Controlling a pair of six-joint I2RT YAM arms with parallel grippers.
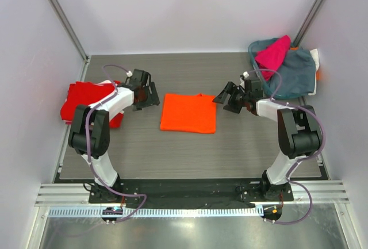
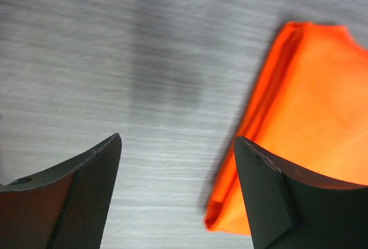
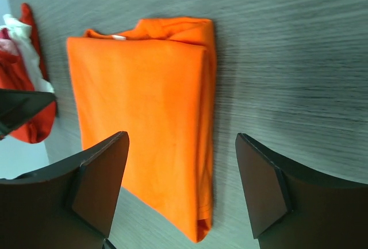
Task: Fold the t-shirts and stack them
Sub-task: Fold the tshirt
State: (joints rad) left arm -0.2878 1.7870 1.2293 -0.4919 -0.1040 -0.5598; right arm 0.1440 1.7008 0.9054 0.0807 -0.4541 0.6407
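Observation:
A bright orange t-shirt (image 1: 188, 112) lies folded into a flat rectangle in the middle of the table. My left gripper (image 1: 153, 96) hovers just off its left edge, open and holding nothing; the left wrist view shows the shirt's folded edge (image 2: 310, 117) beside the right finger of that gripper (image 2: 178, 140). My right gripper (image 1: 222, 98) stands open just off the shirt's right edge. In the right wrist view its jaws (image 3: 181, 137) straddle the shirt's folded edge (image 3: 144, 105) without touching it. A red t-shirt (image 1: 86, 96) lies at the far left. A magenta t-shirt (image 1: 273, 53) rests on a pile at back right.
A teal-grey garment (image 1: 296, 75) lies bunched under the magenta shirt in the back right corner. White walls with metal posts close in the table on three sides. The red shirt (image 3: 31, 88) and a bit of the left arm show in the right wrist view.

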